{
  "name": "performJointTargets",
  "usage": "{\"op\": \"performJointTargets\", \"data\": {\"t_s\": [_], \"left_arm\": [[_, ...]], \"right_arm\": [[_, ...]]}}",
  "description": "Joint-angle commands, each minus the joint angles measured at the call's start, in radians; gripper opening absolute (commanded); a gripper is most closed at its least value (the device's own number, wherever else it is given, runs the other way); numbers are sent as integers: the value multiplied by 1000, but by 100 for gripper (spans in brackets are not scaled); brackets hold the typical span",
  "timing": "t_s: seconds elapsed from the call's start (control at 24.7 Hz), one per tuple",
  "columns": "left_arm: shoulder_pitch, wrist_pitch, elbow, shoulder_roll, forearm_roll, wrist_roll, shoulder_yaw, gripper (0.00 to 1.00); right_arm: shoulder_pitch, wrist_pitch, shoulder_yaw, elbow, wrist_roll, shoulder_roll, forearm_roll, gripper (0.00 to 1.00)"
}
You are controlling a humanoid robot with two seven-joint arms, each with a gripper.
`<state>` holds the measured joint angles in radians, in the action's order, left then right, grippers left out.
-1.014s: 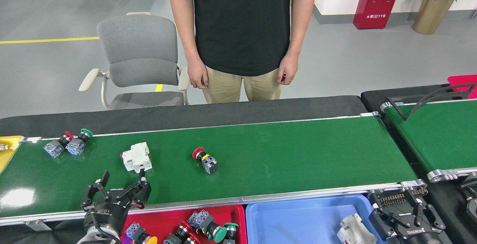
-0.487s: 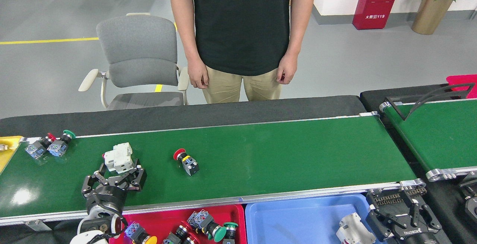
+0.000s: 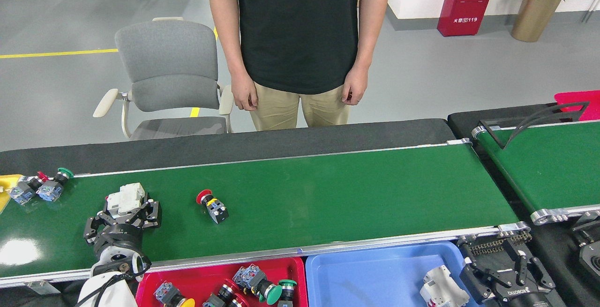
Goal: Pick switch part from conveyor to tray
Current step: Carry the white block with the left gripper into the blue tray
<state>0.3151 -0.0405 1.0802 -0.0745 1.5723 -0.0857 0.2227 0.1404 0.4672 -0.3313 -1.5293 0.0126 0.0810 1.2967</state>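
White breaker-style switch part (image 3: 125,198) on green conveyor (image 3: 328,194), between closing fingers of left tool (image 3: 123,218). Risk: belt carries part sideways, late closure clips corner, part slips.

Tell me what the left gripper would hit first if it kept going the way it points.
The white switch part: it sits right at the fingertips of the left gripper, apparently between the closing fingers already. Depth is hard to judge, so contact can't be confirmed.
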Motion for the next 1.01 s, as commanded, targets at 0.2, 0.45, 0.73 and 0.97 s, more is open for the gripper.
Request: {"op": "performJointTargets", "data": {"t_s": [0.2,0.45,0.73,0.97], "left_arm": [[-192,318,431,67,-32,1,-22,12],[-326,472,581,151,-24,-6,-348,18],[-314,327,570,203,-3,-46,-747,66],[-330,241,544,219,18,-48,-778,99]], "right_arm": [[-4,4,-2,-34,-6,10,-2,99],[1,-9,-2,-61,-3,5,-1,99],[-9,-119,-2,-78,-10,-15,93,95],[-9,-153,-2,-80,-22,-29,115,97]]}}
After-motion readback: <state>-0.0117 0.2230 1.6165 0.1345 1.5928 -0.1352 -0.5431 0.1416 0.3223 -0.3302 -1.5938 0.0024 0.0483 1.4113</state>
